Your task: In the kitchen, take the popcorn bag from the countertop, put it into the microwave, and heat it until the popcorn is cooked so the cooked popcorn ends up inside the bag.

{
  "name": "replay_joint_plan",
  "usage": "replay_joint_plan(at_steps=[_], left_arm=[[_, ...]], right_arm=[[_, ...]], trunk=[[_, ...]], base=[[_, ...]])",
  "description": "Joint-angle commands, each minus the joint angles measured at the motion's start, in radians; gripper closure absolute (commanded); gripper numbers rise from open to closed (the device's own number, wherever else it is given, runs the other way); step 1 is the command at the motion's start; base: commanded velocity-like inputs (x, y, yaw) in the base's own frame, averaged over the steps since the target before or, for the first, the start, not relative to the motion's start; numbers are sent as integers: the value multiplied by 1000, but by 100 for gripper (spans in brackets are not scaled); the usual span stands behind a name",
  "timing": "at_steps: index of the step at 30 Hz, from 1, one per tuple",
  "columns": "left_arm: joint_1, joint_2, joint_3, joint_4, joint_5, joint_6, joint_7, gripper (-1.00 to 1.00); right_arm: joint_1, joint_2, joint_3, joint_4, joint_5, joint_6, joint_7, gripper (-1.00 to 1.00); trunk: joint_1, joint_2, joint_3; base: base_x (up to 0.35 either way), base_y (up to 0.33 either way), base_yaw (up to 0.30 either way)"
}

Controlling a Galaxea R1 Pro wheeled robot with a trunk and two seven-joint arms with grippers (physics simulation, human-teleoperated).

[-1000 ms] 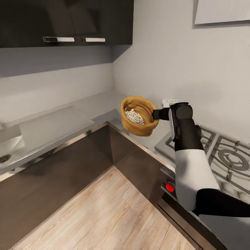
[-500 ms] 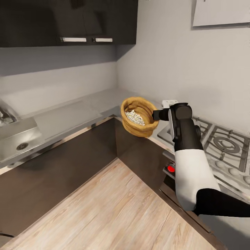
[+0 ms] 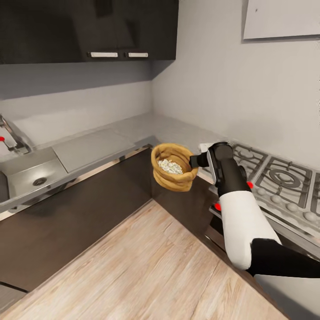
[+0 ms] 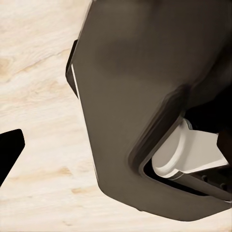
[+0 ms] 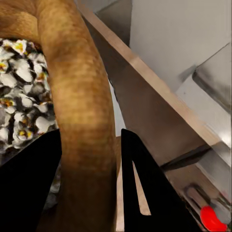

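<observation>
My right gripper [image 3: 194, 161] is shut on the thick rolled rim of the tan-brown popcorn bag [image 3: 172, 176], which hangs in the air in front of the dark cabinet corner, just off the grey countertop [image 3: 133, 133]. White popcorn [image 3: 170, 166] lies heaped inside the bag. In the right wrist view the two black fingers [image 5: 145, 188] stand either side of the bag's rim [image 5: 77, 87], with popcorn [image 5: 19, 96] beside it. One black fingertip [image 4: 9, 150] of my left gripper hangs over the wooden floor. The microwave is out of view.
A gas hob [image 3: 275, 178] with grey grates lies right of the bag, with red knobs [image 3: 218, 206] on the oven front below. A steel sink [image 3: 31, 173] with a tap is at the far left. Dark wall cabinets [image 3: 89, 26] hang above. Wooden floor [image 3: 146, 266] spreads below.
The whole view has shifted, bringing the sink and tap into sight at the left. The held bag now sits lower, off the countertop's edge and in front of the cabinet corner.
</observation>
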State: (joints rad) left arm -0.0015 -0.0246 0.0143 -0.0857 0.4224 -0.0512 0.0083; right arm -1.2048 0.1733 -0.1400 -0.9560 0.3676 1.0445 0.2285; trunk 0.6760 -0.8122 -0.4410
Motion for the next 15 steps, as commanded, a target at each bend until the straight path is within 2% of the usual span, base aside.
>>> replay_joint_plan(at_steps=[1, 4, 10, 15], left_arm=[[0, 0, 1, 0, 3, -2, 1, -100], [0, 0, 1, 0, 3, -2, 1, -100], [0, 0, 1, -1, 3, -3, 1, -100], [-1, 0, 1, -2, 3, -4, 1, -100]], right_arm=[[-1, 1, -4, 15, 10, 3, 10, 100], [-1, 1, -9, 95, 10, 3, 12, 100], [1, 1, -10, 172, 9, 3, 16, 100], [41, 1, -11, 194, 9, 3, 18, 100]], trunk=[[0, -1, 1], [0, -1, 6], [0, -1, 15], [0, -1, 24]], base=[[-1, 0, 0], [0, 0, 0], [0, 0, 0], [0, 0, 0]])
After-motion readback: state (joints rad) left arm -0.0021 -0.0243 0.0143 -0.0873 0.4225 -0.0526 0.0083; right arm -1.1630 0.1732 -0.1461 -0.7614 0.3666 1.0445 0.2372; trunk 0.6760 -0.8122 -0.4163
